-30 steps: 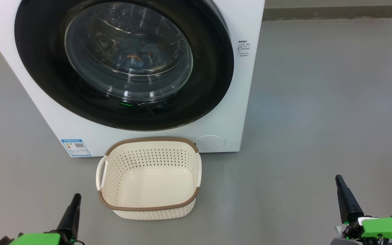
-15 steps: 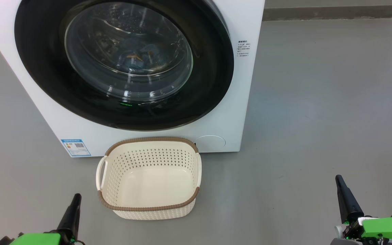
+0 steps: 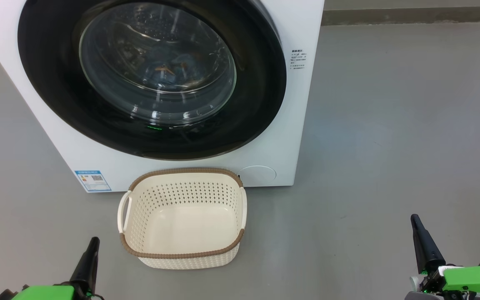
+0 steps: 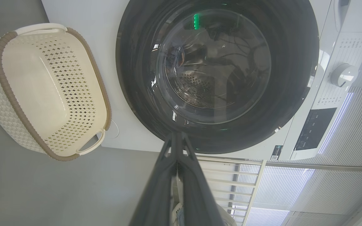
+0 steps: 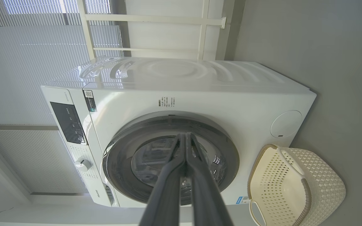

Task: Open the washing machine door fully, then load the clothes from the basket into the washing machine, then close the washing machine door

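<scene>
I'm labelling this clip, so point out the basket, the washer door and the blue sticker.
basket (image 3: 186, 193): head view, on its perforated back wall.
washer door (image 3: 156, 62): head view, on the glass centre.
blue sticker (image 3: 93, 180): head view, on its middle.

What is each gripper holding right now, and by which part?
Nothing is held. The left gripper and the right gripper are both shut on nothing, apart from the basket and the washing machine door.
</scene>
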Controlling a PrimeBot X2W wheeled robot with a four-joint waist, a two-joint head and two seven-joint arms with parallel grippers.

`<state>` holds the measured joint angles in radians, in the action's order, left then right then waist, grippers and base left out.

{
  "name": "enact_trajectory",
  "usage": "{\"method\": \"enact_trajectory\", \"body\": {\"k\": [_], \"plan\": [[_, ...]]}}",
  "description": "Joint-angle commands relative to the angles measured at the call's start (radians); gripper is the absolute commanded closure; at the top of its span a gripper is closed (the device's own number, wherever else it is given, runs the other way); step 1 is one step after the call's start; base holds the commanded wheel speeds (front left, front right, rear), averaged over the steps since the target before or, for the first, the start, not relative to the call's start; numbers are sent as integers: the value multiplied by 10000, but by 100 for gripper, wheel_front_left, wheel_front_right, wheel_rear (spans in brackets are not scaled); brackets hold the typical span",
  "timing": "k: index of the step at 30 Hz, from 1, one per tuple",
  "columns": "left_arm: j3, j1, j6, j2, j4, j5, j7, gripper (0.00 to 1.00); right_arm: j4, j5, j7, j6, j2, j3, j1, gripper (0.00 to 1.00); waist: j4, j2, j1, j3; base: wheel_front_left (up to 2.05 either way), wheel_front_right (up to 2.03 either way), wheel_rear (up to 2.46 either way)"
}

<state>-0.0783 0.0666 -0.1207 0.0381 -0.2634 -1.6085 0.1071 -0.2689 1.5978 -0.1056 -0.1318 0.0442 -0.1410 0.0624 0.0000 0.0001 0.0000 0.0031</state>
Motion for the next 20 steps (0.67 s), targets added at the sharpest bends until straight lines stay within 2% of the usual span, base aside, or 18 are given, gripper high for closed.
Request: {"method": "enact_trajectory", "body": {"k": [1,20], "plan": [[-353,414,-100,131,183,-2,60,100,242,110,-75,11,60,274,455,100,0,-1,0,0,0,0,0],[-357,414,-100,128,183,1,63,100,242,110,-75,11,60,274,455,100,0,-1,0,0,0,0,0]]}}
